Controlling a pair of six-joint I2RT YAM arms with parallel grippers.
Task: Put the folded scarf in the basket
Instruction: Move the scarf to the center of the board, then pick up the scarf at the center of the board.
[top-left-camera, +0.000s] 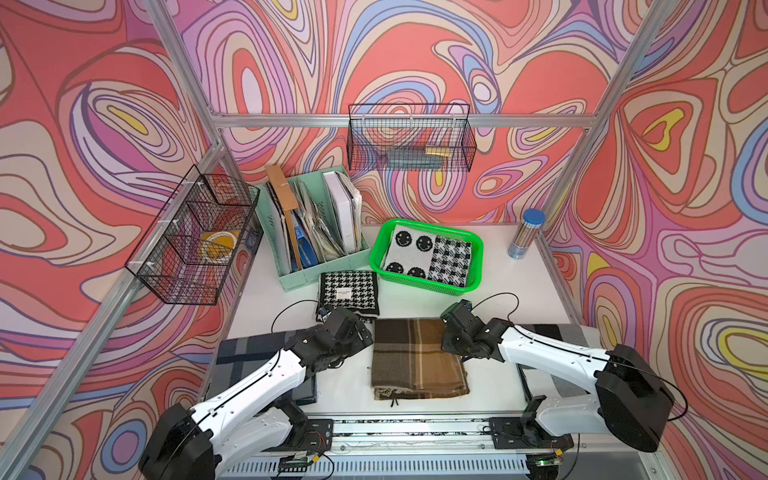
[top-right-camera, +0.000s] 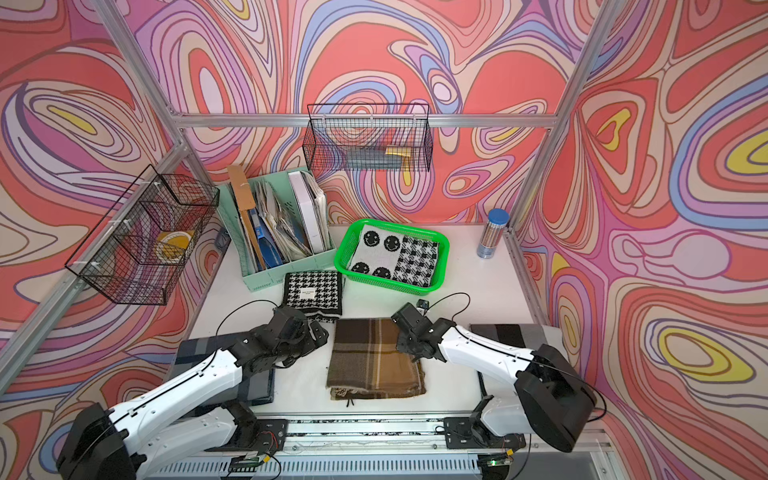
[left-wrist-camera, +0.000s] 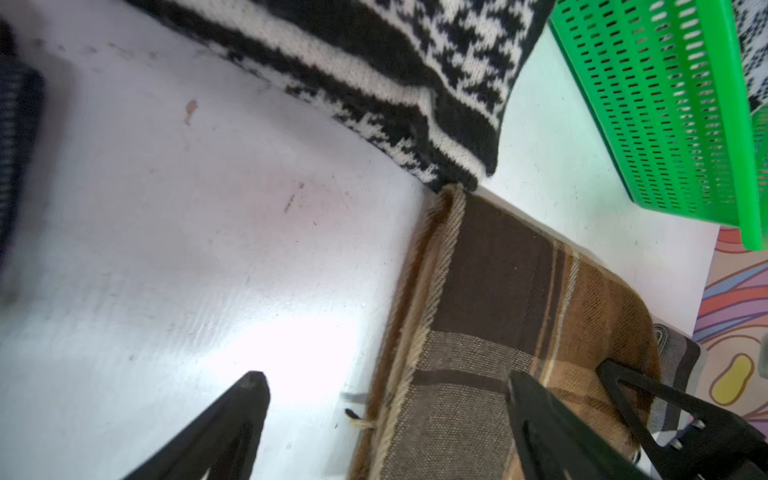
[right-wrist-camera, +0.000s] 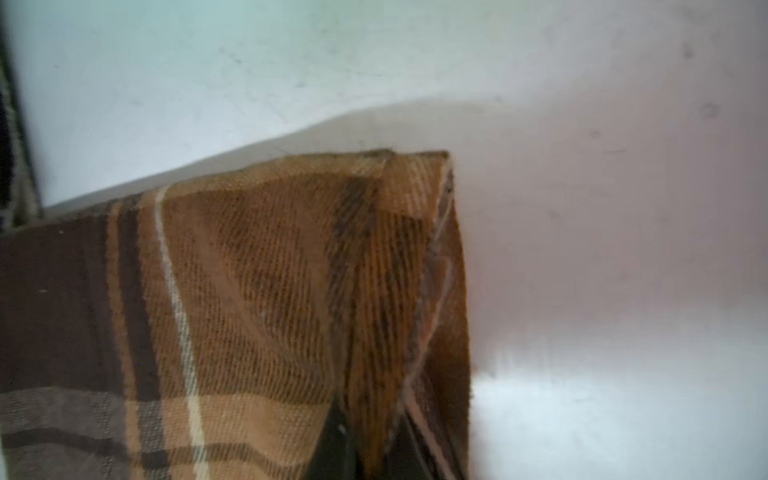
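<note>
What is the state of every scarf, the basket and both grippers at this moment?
brown scarf: folded, flat on the table, one corner pinched and raised.
basket: upright, already holds a folded smiley scarf.
houndstooth scarf: folded, lying on the table outside the basket.
left gripper: open, straddling the brown scarf's edge.
right gripper: shut on the brown scarf's corner.

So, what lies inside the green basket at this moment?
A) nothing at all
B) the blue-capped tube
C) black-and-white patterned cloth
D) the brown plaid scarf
C: in both top views the green basket holds black-and-white cloth with smiley faces and checks, and the brown plaid scarf lies outside it.
</note>
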